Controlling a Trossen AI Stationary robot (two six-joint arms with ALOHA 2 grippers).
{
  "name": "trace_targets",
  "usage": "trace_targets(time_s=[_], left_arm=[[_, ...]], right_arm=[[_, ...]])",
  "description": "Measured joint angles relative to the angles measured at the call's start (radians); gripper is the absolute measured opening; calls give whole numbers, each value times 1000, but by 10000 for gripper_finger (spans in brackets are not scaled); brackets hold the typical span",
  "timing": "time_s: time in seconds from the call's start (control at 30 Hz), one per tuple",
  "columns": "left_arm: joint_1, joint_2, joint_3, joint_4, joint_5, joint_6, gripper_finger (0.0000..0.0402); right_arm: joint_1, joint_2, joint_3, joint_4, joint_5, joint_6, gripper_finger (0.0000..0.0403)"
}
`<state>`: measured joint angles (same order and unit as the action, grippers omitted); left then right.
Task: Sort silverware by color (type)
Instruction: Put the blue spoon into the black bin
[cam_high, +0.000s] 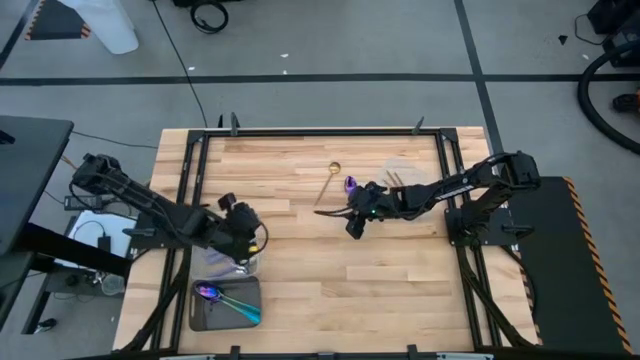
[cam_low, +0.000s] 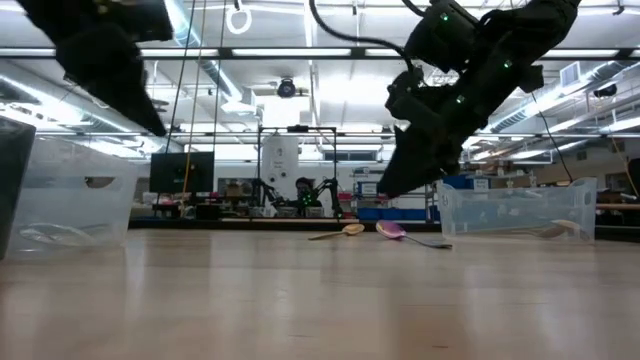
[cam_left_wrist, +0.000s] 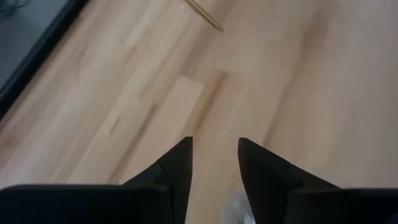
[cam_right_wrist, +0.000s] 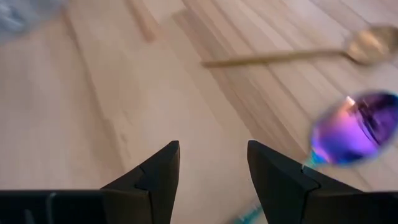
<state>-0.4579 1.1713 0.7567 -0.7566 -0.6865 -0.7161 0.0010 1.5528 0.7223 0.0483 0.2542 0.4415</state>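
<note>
**Reaching for the purple spoon**

On the left, my left claw (cam_high: 243, 243) hangs over the clear tray (cam_high: 222, 262) at the table (cam_high: 330, 290) edge, fingers narrowly parted and holding nothing. Just below it, the dark grey tray (cam_high: 226, 318) already carries an iridescent spoon (cam_high: 226, 299).

Mid-table lies the gold spoon (cam_high: 329, 179), and just beside it the purple spoon (cam_high: 350, 184), which I judge to be my present target. My right claw (cam_high: 357, 225) hovers near it, fingers open and empty. Next I must drop and close on its teal handle, then carry it across.

Farther right, the second clear tray (cam_high: 405, 172) holds pieces too faint to count or colour.
</note>
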Motion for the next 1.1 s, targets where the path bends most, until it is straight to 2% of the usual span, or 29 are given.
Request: trace_targets(time_s=[0.3,0.5,0.63,0.77,1.1], left_arm=[[160,0,0,147,55,219,181],[241,0,0,197,103,306,194],[285,1,0,213,163,314,194],[299,1,0,216,172,345,194],[297,2,0,204,198,361,194]], right_arm=[[74,0,3,-156,143,168,173],[133,0,74,-312,242,264,163],[150,0,97,-334,273,316,162],[149,19,97,-337,311,350,162],[124,178,96,-279,393,368,162]])
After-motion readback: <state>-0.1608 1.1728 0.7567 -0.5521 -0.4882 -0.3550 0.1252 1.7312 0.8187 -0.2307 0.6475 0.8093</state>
